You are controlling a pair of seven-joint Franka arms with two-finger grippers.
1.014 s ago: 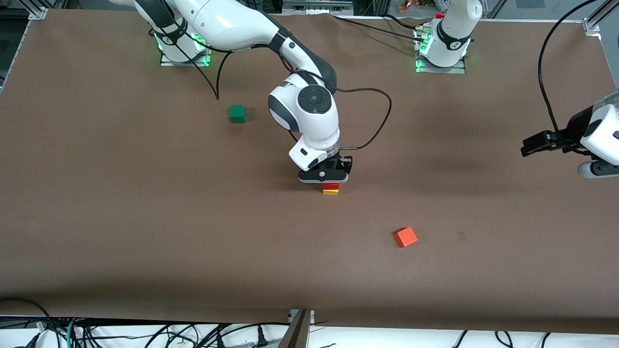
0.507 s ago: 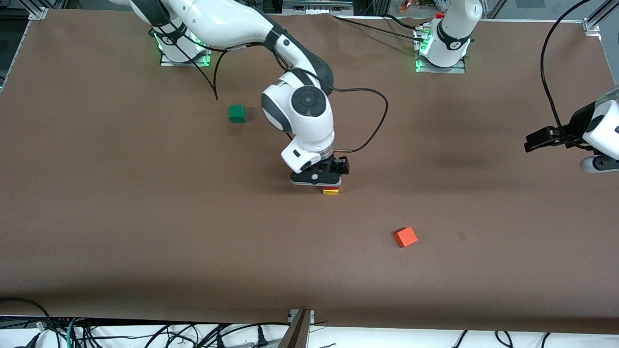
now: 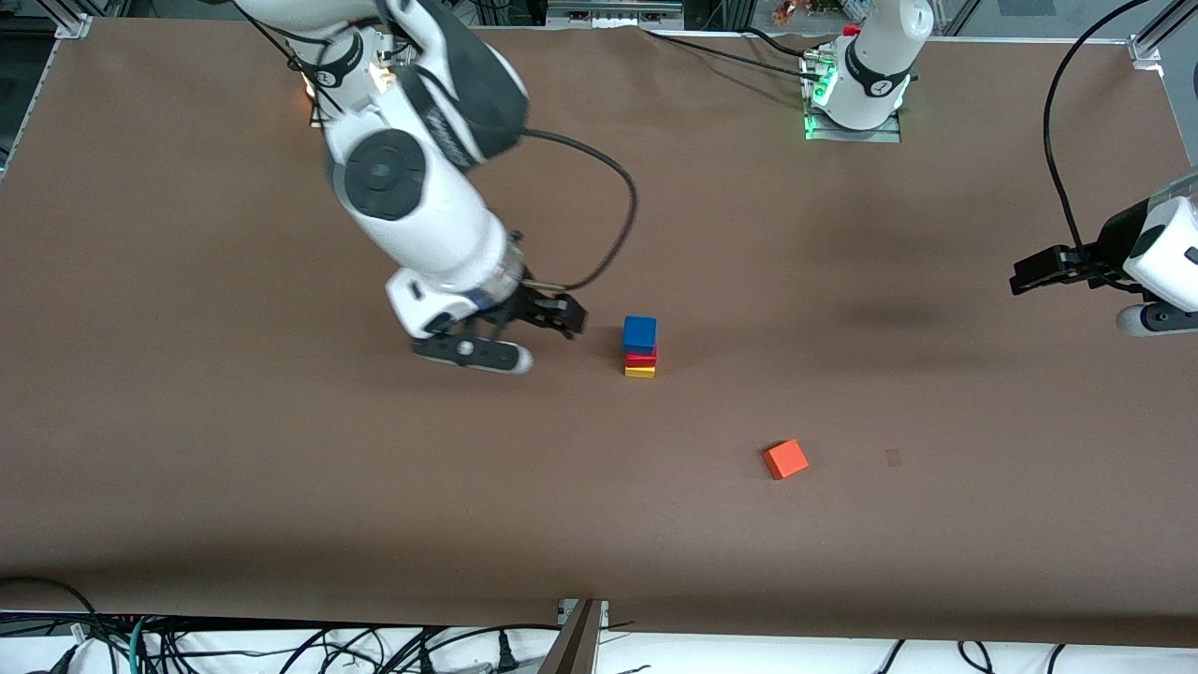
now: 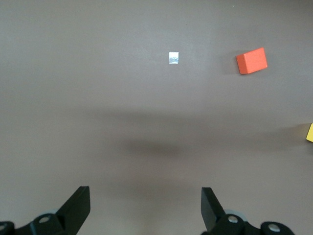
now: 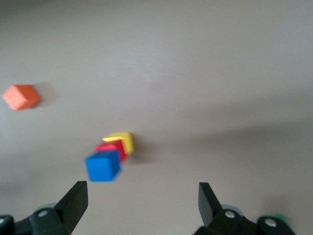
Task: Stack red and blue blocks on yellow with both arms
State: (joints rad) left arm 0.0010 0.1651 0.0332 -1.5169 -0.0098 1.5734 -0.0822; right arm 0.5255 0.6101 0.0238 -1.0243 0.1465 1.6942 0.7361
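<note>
The blue block [image 3: 640,331] sits on the red block [image 3: 641,357], which sits on the yellow block [image 3: 640,372], a three-high stack at mid-table. My right gripper [image 3: 560,318] is open and empty, up beside the stack toward the right arm's end. In the right wrist view the open gripper [image 5: 142,193] faces the blue block [image 5: 102,165], red block [image 5: 115,149] and yellow block [image 5: 123,140]. My left gripper [image 3: 1027,280] waits open and empty over the left arm's end of the table. It also shows open in the left wrist view [image 4: 144,196], with a yellow corner [image 4: 310,132] at the edge.
An orange-red cube [image 3: 785,459] lies nearer the front camera than the stack; it also shows in the left wrist view [image 4: 252,60] and the right wrist view [image 5: 20,96]. A small tape mark [image 3: 893,457] is beside it. The right arm's forearm hides the green cube.
My right gripper let go of the blue block on the stack, rose and swung away toward the right arm's end. The full stack now shows. The left arm barely moved.
</note>
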